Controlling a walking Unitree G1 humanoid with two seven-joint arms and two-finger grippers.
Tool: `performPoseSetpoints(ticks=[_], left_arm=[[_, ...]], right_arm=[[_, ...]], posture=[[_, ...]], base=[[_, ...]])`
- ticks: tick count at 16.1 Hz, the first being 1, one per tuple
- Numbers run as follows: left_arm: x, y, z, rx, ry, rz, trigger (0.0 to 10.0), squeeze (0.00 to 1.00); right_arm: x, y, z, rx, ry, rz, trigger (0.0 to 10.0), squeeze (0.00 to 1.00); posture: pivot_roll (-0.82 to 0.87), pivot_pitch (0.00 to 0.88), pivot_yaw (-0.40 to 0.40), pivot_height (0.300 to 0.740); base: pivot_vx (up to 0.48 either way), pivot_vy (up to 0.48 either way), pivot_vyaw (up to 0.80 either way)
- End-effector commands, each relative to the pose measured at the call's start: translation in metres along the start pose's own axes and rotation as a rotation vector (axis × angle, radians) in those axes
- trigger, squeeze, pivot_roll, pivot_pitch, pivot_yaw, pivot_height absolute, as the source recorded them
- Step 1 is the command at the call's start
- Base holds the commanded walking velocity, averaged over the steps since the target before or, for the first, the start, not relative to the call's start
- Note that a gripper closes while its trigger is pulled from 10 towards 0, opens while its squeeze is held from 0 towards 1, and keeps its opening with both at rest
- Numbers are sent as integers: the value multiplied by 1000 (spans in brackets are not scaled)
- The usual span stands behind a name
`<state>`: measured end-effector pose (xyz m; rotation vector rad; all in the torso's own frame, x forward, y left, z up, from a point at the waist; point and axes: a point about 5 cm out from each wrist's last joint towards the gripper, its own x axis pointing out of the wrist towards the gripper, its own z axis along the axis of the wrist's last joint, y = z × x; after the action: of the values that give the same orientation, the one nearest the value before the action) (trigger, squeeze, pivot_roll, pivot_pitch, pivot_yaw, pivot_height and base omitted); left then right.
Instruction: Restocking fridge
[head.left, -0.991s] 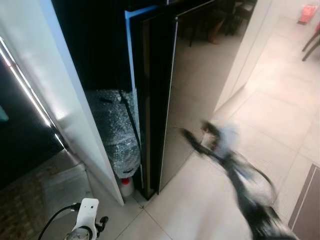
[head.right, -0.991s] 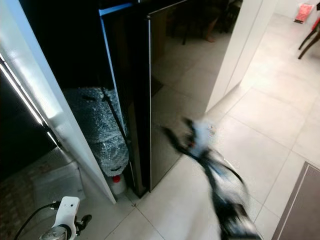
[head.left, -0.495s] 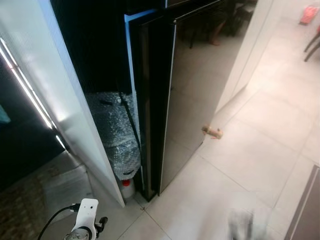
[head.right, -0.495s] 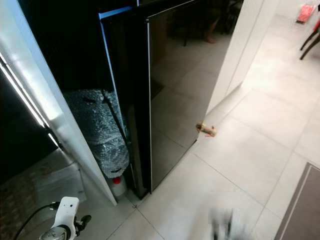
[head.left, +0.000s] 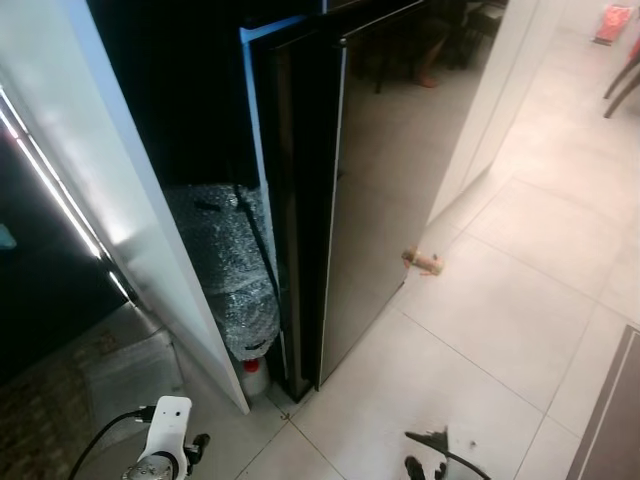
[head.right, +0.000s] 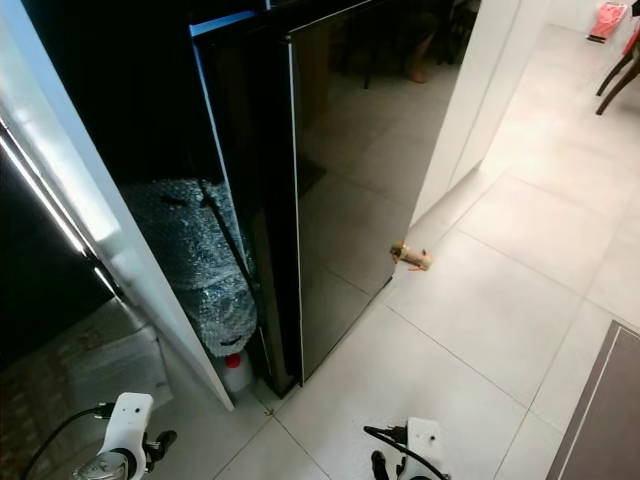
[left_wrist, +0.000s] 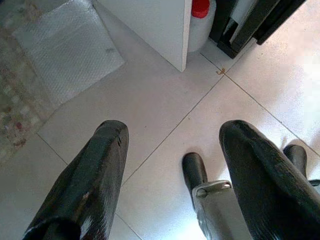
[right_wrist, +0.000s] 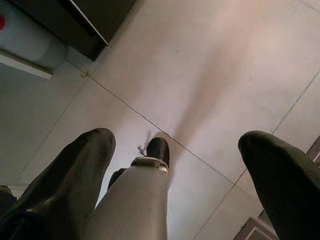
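Now that my right arm has dropped from its reach toward the fridge door (head.left: 385, 170), my right gripper (right_wrist: 175, 190) hangs at about 6 o'clock, fingers spread wide, holding nothing. Same for my left gripper (left_wrist: 172, 175) down at 7 o'clock, open and empty. Fridge is at 12 o'clock with that dark door closed, so restocking hasn't really started, I guess.

Right gripper (right_wrist: 175, 165) — from a raised blur before the fridge door (head.left: 390, 180) down low, fingers apart.
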<state>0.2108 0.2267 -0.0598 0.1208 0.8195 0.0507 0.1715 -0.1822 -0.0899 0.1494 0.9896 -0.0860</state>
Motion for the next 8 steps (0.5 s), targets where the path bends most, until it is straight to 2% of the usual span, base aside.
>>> performPoseSetpoints(ticks=[1,2,3,4,6,8], left_arm=[[-1,-1,-5,-29,20,13,10000,0],[-1,-3,-6,-51,21,19,10000,0],[-1,-3,-7,-55,22,18,10000,0],[-1,-5,-8,-67,33,15,10000,0],[-1,-6,-10,-76,39,16,10000,0],[-1,-10,-13,-93,49,21,10000,0]], right_arm=[[-1,-3,-5,-41,24,-9,10000,0],[0,-3,2,-121,13,-5,10000,0],[1,-3,6,-145,-1,-6,10000,0],[3,-2,25,-145,-60,-11,10000,0],[3,0,29,-150,-65,-12,10000,0],[-3,-19,6,-180,-22,-14,10000,0]], posture=[[0,63,-58,740],[-1,55,-66,740],[-6,50,-67,740],[-15,37,-71,740],[-21,19,-76,740],[6,0,-98,740]], base=[[0,0,0],[0,0,0],[0,0,0],[0,0,0],[0,0,0],[0,0,0]])
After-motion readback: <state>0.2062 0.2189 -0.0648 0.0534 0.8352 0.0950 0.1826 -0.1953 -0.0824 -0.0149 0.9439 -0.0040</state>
